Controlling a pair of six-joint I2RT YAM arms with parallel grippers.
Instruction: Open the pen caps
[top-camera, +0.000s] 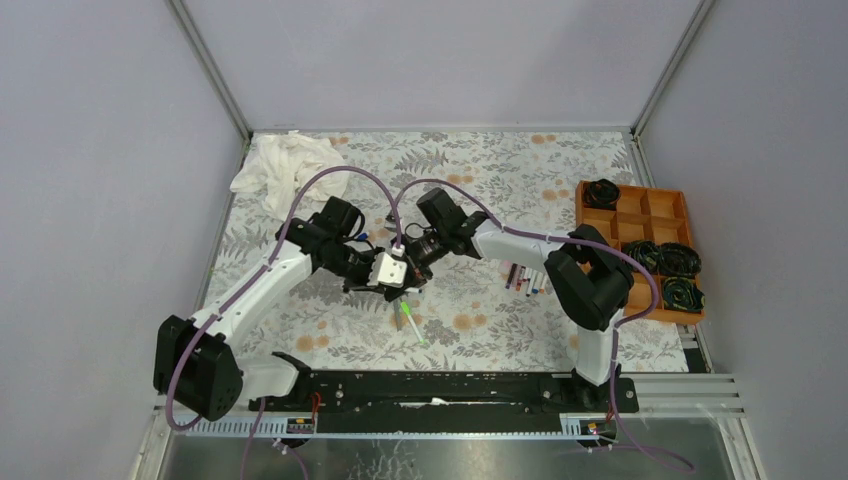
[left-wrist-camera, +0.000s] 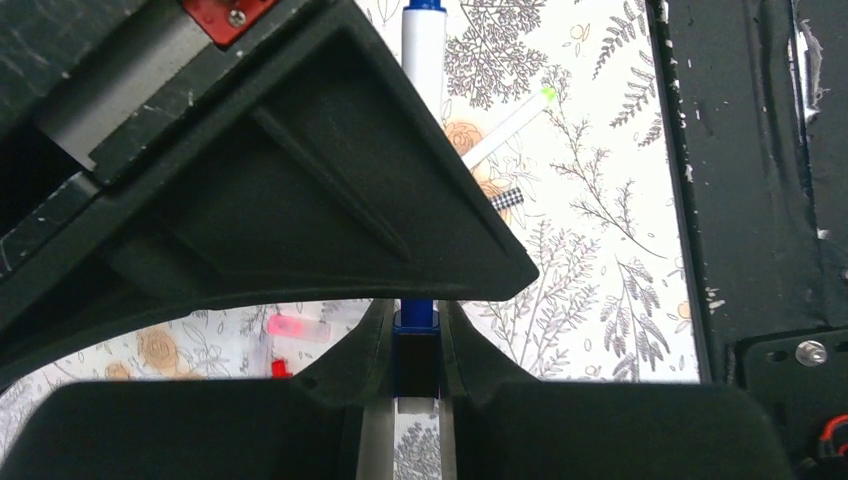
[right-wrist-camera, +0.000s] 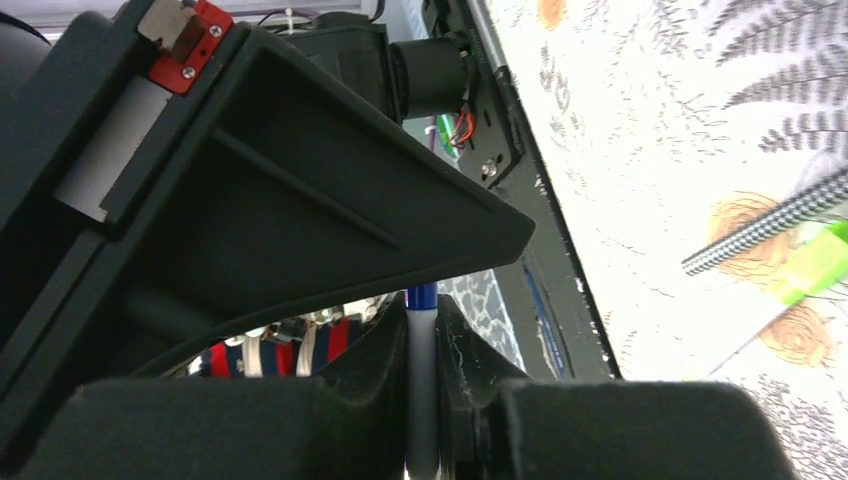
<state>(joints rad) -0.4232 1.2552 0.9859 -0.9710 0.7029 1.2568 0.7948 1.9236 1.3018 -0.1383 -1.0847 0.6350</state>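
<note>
While the flowered counter (top-camera: 480, 170) lay spread beneath them, we had the left arm (top-camera: 255, 290) and the right arm (top-camera: 585, 280) meeting nose to nose over its middle. Off to the right sat the wooden tray (top-camera: 645, 187) with dark coils (top-camera: 660, 257) in some compartments. Between it and the action lay a small heap of pens (top-camera: 525, 278). A green-tipped pen (top-camera: 410, 322) lay beside a thin checkered stick just below the meeting point.

Now the one that mattered: the white-barrelled pen (right-wrist-camera: 421, 390) was up off the counter, carried between the two arms. The right fingers (right-wrist-camera: 470, 370) pinched its barrel just short of a blue end. The left fingers (left-wrist-camera: 350, 370) were pressed in on the blue cap (left-wrist-camera: 415, 345) from both sides.

To us this looked like the pull itself, set up and not yet made. To do it well, we reckoned the right hold should act as the anchor while the left drew straight back along the pen's own line. No sideways levering, perhaps a slight twist to break the seat. The left pinch wanted to sit on the cap alone, clear of the barrel, or it would clamp the two together. The pull also needed a soft finish, or that little cap could spring away.
</note>
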